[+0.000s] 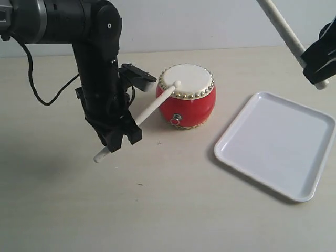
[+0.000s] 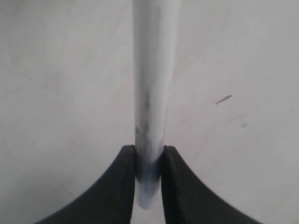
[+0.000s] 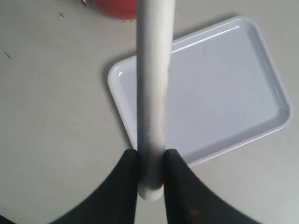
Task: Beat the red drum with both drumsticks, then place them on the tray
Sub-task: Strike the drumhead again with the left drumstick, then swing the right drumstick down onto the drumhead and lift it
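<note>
In the exterior view the red drum (image 1: 186,96) is seen upright at centre, and the tray (image 1: 278,142) lies flat at lower right, apart from it. The left drumstick (image 1: 152,109) is clamped near its butt end by the left gripper (image 1: 118,137) at centre left, with its rounded tip laid on the cream skin. The right drumstick (image 1: 281,23) is pinched by the right gripper (image 1: 321,55) at the upper right edge — its far end is cut off by the top of the frame, and most of that gripper by the right edge. In the right wrist view only a red sliver of the drum is shown — the rest is cropped.
</note>
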Motion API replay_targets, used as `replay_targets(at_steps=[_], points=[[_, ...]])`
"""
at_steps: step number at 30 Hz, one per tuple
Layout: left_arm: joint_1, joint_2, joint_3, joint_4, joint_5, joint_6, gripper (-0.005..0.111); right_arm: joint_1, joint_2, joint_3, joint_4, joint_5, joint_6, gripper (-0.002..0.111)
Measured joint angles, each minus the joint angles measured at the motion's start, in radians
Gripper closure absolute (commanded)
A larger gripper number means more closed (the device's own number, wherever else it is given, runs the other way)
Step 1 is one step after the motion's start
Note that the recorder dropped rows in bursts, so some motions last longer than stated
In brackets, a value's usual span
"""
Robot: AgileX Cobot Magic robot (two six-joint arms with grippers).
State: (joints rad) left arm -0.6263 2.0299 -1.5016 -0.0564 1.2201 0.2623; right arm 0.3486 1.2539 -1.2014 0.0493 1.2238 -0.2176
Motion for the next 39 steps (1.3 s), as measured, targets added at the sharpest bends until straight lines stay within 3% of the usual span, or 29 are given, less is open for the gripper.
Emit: replay_targets(at_steps=[8, 24, 30, 39], points=[[0.000, -0.148, -0.019, -0.004, 0.000, 0.000, 0.107, 0.000, 0.057, 0.000, 0.062, 0.002, -0.011, 0.108], [0.000, -0.356, -0.015, -0.004, 0.002, -0.006, 0.107, 0.000, 0.559, 0.000, 0.139, 0.001, -0.061, 0.108], [0.000, -0.343, -0.015, -0.002, 0.002, -0.005, 0.107, 0.000, 0.412, 0.000, 0.156, -0.006, -0.078, 0.108], [0.000, -0.184, -0.013, -0.002, 0.002, 0.014, 0.107, 0.000, 0.092, 0.000, 0.122, -0.004, -0.073, 0.108]])
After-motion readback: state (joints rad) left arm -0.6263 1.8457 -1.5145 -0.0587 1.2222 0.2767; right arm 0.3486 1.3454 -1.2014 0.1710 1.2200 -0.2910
